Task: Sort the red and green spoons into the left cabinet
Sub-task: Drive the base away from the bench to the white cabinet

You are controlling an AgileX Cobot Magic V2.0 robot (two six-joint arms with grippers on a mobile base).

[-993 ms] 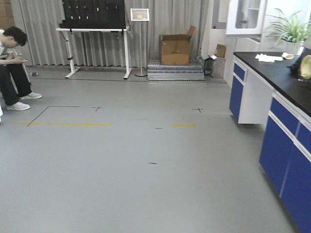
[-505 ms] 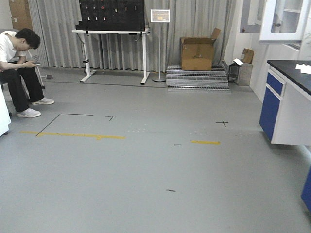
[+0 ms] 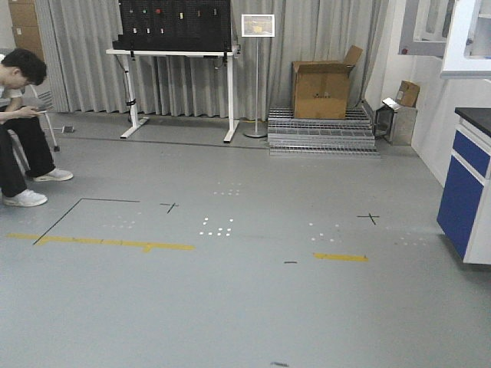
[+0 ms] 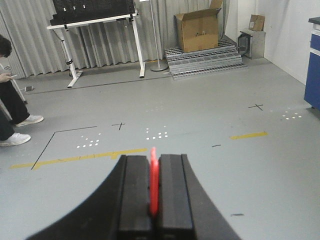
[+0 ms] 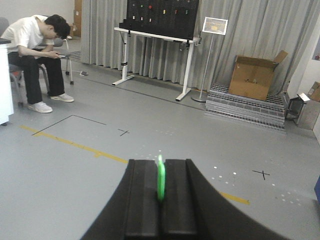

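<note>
**Item 1, left gripper** [image 4: 154, 157]. Jaws pressed together on the red spoon [image 4: 154, 190]. The spoon stands edge-on between the two black pads. Its upper end rises just past the fingertips; its lower part is hidden in the gap.

**Item 2, right gripper** [image 5: 160, 161]. Jaws closed on the green spoon [image 5: 161, 182]. It is held the same way, upright and edge-on, with a short length showing above the pads.

**Item 3, left cabinet.** Not in any view. No grey shelving appears ahead of the robot.

**Item 4, surroundings.**
- An open grey floor [image 3: 230, 307] with a yellow tape line [image 3: 115, 243] and black cross marks.
- A blue-fronted counter unit [image 3: 466, 188] at the right edge of the front view.
- A seated person [image 3: 19, 123] at the left edge.
- At the far wall, a white-legged table [image 3: 176, 54], a cardboard box [image 3: 322, 88] and a stack of metal grating [image 3: 322, 134].

**Step in hand (judged).** Transit. Both spoons are picked up and carried, and neither is placed yet.

**Next move (judged).** The base needs to bring the pale grey cabinet into the front view and stop squarely before a shelf. Each arm can then reach over the shelf's front edge and lower its spoon flat. The jaws should part only once the spoon rests on the shelf. Both grips should stay firm while the base is under way, since the thin handles could slip between the pads.
</note>
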